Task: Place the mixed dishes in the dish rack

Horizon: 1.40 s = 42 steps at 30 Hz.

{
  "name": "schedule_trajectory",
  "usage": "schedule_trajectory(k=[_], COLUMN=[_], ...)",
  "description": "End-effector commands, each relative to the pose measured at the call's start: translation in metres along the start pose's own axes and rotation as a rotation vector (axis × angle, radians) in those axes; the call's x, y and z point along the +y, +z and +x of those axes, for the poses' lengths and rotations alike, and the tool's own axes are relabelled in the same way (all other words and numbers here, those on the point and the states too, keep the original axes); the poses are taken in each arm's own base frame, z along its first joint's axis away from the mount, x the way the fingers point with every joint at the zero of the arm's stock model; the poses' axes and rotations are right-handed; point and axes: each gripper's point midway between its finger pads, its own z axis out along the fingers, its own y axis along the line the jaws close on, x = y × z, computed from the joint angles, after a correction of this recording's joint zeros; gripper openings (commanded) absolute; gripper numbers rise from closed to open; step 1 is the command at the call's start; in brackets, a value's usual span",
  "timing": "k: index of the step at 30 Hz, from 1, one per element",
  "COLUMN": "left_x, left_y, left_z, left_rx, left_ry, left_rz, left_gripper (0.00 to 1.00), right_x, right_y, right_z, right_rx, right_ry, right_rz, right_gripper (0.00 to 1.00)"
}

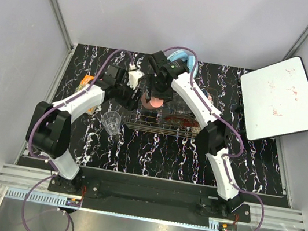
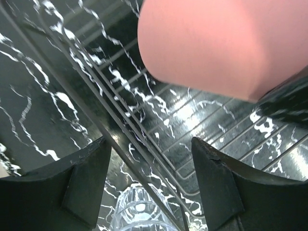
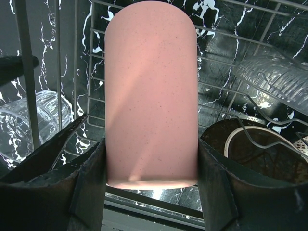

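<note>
right fingers (image 3: 86, 192) grip pink cup (image 3: 150, 96) over dish rack (image 1: 157, 129); left fingers (image 2: 86, 187) apart

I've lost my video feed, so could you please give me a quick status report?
Right end effector shut on pink cup, over dish rack. Left end effector open, empty. Glass tumbler beside rack.

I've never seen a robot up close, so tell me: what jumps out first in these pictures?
A pink cup, clamped in the right pincer, hangs over the wire dish rack in the middle of the black marbled table. A clear glass tumbler sits beside the rack's left end, and a white board lies at the table's far right corner.
</note>
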Motion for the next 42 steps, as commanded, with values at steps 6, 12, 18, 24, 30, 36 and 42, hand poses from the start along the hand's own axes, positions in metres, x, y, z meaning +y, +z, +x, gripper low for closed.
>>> schedule_trajectory(k=[6,12,18,24,30,36,42], left_x=[0.006,-0.003,-0.027,-0.05,-0.061,-0.058,-0.045], left_y=[-0.002,-0.002,-0.008,-0.021,-0.027,-0.024,-0.021], left_z=[0.027,0.03,0.047,0.063,0.069,0.069,0.058], left_rx=[0.017,0.023,0.071,0.116,0.135,0.138,0.103], left_ry=[0.054,0.059,0.139,0.232,0.245,0.239,0.198], left_rz=[-0.053,-0.002,0.067,0.11,0.13,0.115,0.07], left_gripper=[0.69,0.69,0.66,0.65,0.65,0.65,0.65], right_x=[0.004,0.005,0.0,0.004,0.006,0.007,-0.001], right_y=[-0.002,0.004,0.006,0.006,0.007,0.011,-0.009], right_z=[-0.004,-0.006,-0.015,-0.018,-0.018,-0.009,0.001], right_rx=[-0.008,-0.006,-0.017,-0.024,-0.021,0.021,0.03], right_ry=[-0.011,-0.005,0.022,0.03,0.032,0.037,0.028], right_rz=[-0.021,-0.028,-0.037,-0.052,-0.062,-0.071,-0.053], right_gripper=[0.0,0.0,0.0,0.0,0.02,0.0,0.0])
